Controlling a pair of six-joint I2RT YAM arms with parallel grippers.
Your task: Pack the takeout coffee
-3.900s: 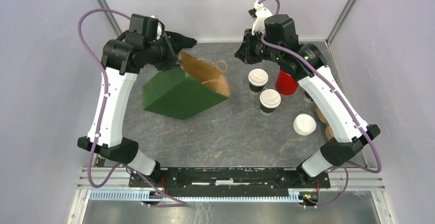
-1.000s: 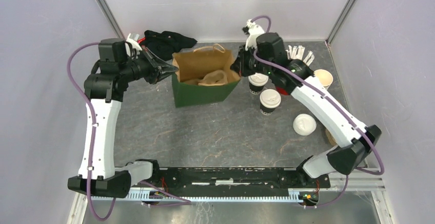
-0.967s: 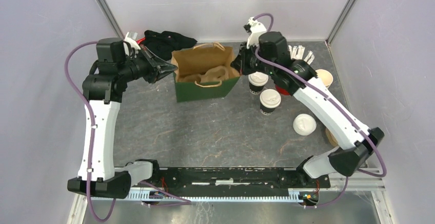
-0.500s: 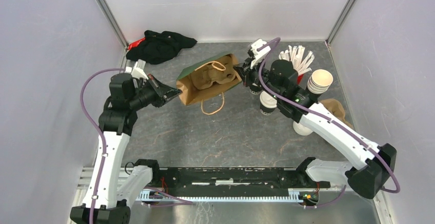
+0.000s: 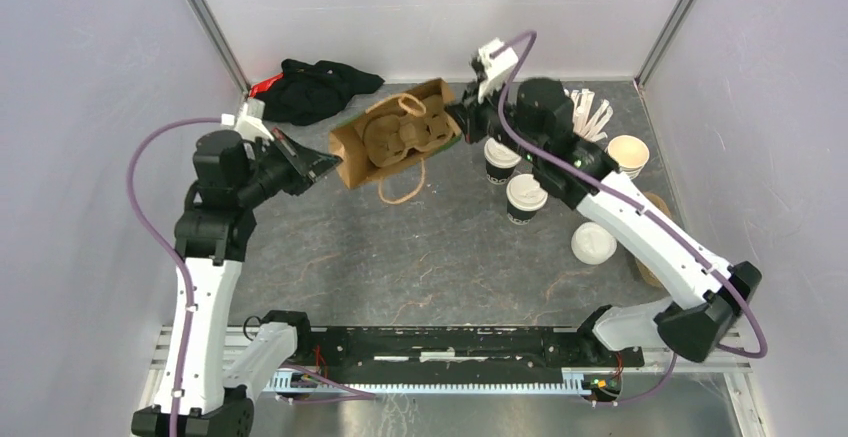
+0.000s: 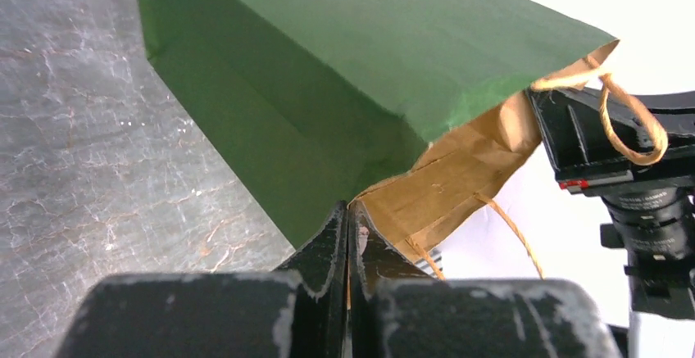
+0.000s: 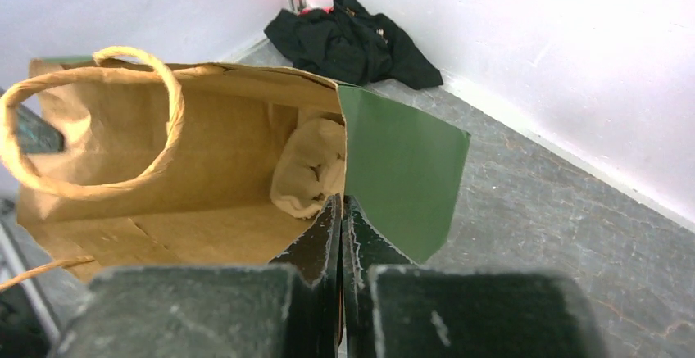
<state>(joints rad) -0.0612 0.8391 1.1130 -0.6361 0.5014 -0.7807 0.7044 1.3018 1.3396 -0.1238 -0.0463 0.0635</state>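
- Round loose white plastic lid: lies flat on the grey stone-patterned table, toward its right edge, nearest of the small things.
- Nearer dark paper cup, capped by a round white lid: upright on the table's right half, outside the bag, close behind the loose lid.
- Left gripper: fingers pressed together on the left rim of the green paper bag.
- The bag, brown inside, hangs tipped between the two grippers near the far middle of the table, its mouth turned up and toward the near side. Its base is clear of the table.
- Pale brown moulded pulp piece: inside the bag.
- Second dark paper cup, white-lidded: upright just behind the first, beside the bag's right end, partly under the right arm.
- Right gripper: fingers clamped together on the bag's right rim.
- Stack of lidless cream-lined cups: near the far right corner.
- Crumpled black cloth: at the far left corner.
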